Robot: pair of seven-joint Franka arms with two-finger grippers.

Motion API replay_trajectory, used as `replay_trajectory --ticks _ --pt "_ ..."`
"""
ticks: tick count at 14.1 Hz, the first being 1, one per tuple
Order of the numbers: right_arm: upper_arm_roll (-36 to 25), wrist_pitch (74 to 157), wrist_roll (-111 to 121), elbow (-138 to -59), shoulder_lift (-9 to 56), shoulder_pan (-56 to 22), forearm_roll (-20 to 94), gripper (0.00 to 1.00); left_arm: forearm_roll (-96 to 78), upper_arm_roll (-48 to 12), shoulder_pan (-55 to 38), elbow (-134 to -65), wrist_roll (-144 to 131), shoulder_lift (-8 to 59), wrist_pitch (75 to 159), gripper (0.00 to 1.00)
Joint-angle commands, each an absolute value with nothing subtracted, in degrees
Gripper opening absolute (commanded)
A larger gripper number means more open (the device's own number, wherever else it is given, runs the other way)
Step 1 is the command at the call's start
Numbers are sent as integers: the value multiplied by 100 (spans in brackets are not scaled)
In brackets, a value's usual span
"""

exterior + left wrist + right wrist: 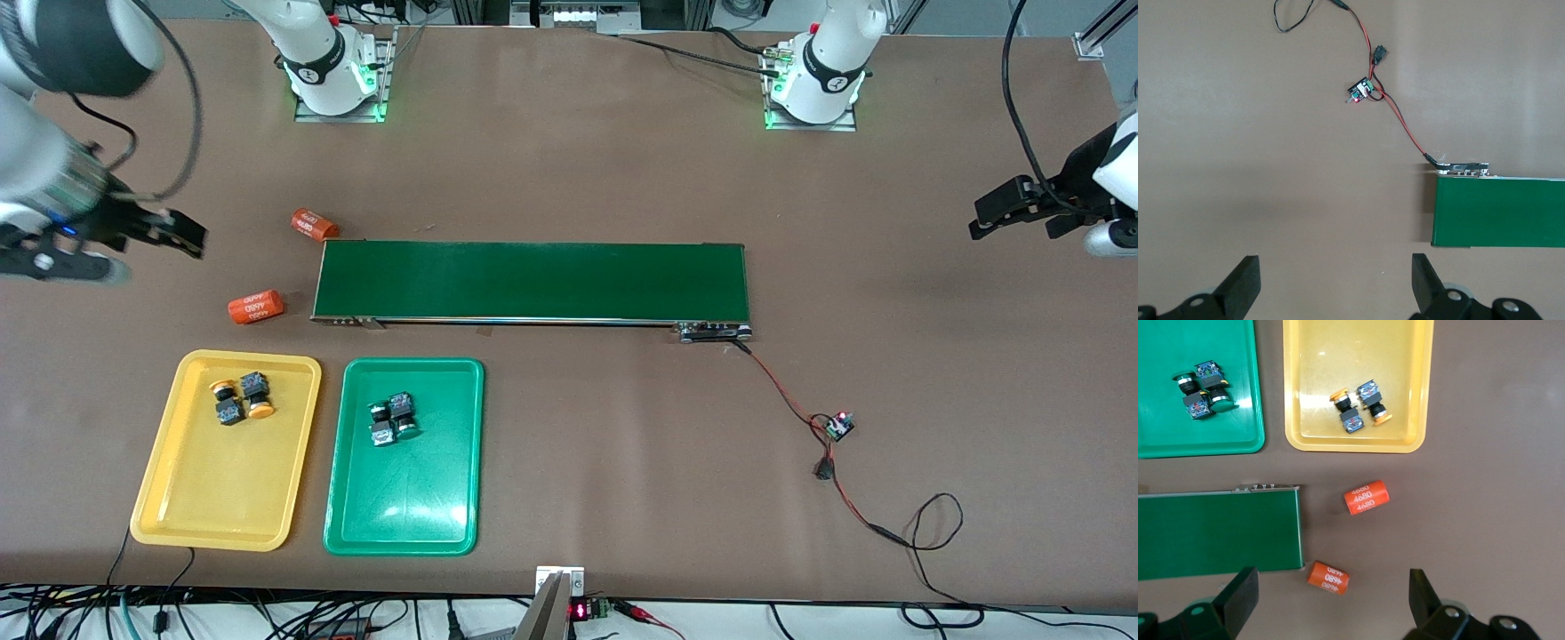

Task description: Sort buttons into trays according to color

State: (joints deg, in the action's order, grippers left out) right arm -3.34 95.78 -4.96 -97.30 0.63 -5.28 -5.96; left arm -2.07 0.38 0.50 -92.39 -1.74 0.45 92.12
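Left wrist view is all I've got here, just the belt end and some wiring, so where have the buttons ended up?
Observer: Two yellow buttons lie in the yellow tray.
Operator: And the green ones?
Observer: Both green buttons lie in the green tray, beside the yellow one.
Operator: Is the right gripper holding anything?
Observer: No, the right gripper is open, above two orange cylinders by the conveyor belt.

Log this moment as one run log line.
two yellow-capped buttons: in yellow plastic tray | two green-capped buttons: in green plastic tray | left gripper: open, empty | right gripper: open, empty
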Motion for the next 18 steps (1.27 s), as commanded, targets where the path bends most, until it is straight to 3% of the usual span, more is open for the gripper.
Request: replay_trajectory --ticks 1,7,18 --pt "-220 9466 69 -9826 -342 -63 -440 100 -149 18 35 -9878 -193 -456 9536 100" --pt "412 9343 457 -9940 -852 746 -334 100 -150 9 26 -9563 -202 -431 9194 100" --pt "281 8912 448 -9923 -756 404 -316 100 -132 -123 18 -9607 -114 -457 9114 100"
